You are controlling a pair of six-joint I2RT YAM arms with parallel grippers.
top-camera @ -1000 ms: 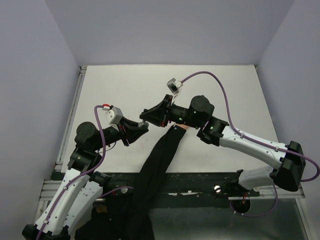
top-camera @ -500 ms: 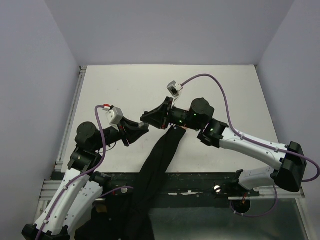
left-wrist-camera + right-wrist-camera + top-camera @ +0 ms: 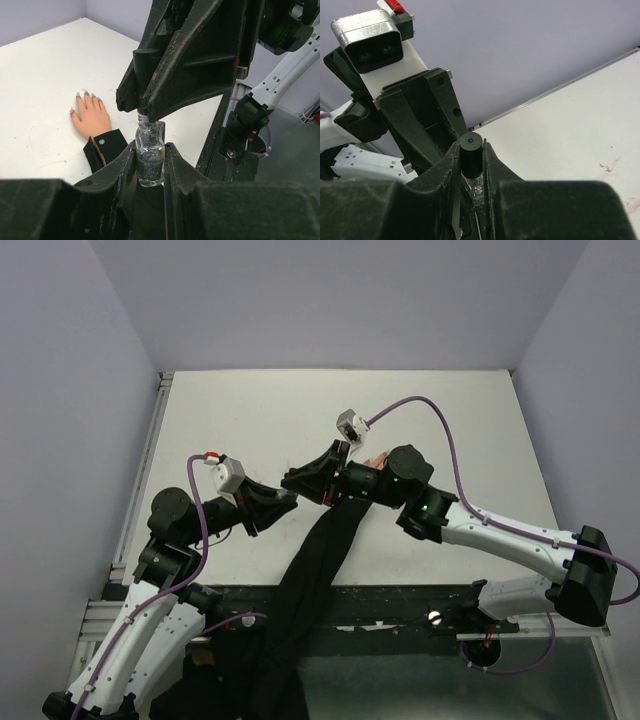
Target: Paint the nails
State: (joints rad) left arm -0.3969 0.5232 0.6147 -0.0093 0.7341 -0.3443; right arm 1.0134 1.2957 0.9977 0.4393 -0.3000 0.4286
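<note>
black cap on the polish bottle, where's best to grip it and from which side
Grip the black cap across its straight round sides, coming in from the side. The bottle stands upright, pinched in the left gripper, so only the cap end is free. The right gripper clamps it that way.

Robotics lab test cell: white table (image 3: 240,410) within plain lavender walls (image 3: 330,300), aluminium rail (image 3: 143,480) alongside.

Tiny greyish-purple nails (image 3: 85,92), flat, spread apart
</note>
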